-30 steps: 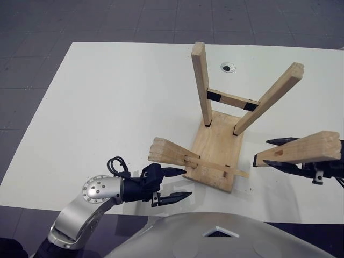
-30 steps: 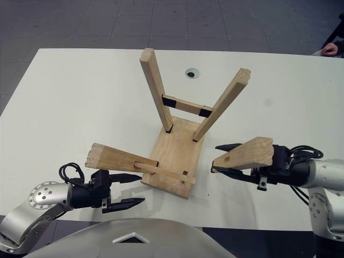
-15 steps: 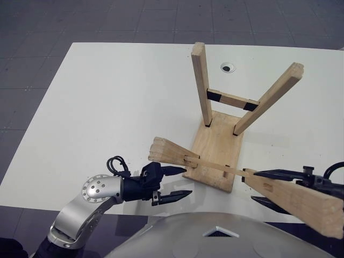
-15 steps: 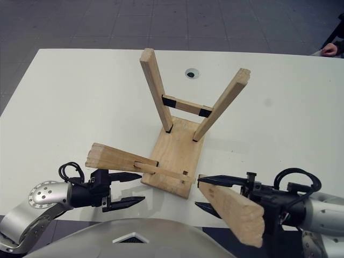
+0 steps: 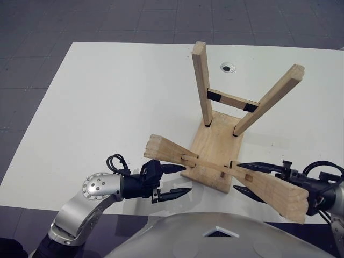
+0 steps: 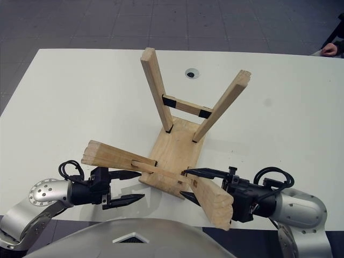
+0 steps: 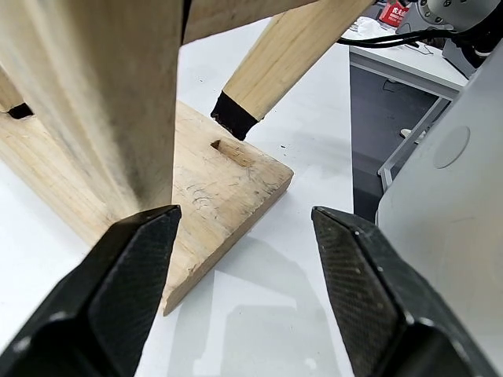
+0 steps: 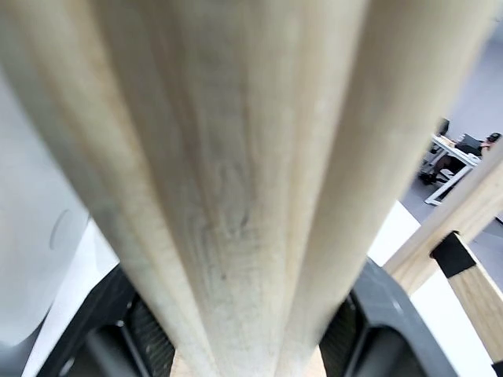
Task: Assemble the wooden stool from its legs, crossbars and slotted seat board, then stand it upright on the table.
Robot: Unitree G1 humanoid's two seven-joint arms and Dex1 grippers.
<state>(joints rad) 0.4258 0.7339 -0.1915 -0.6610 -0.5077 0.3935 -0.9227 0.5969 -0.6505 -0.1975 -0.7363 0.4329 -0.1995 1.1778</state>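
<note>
Two legs, the far left leg [image 5: 202, 83] and the far right leg [image 5: 269, 99], rise from the far end of the slotted seat board [image 5: 216, 148], which lies flat on the white table [image 5: 107, 107]. A far crossbar [image 5: 232, 100] with black ends joins them. At the board's near edge we see the near left leg [image 5: 166, 152] tilted outward to the left, with the thin near crossbar [image 5: 212, 164] running from it across the board. The right gripper [image 5: 237, 177] is clamped on the near right leg [image 5: 274, 185], one finger above it and one below. This leg's narrow end sits at the board's near right corner, beside the end of the near crossbar; we cannot tell whether the two are joined. The left gripper [image 5: 186, 179] hangs just in front of the near left leg, its fingers [image 7: 130, 290] spread and holding nothing. A cable hole [image 5: 227, 67] marks the table's far side.
</note>
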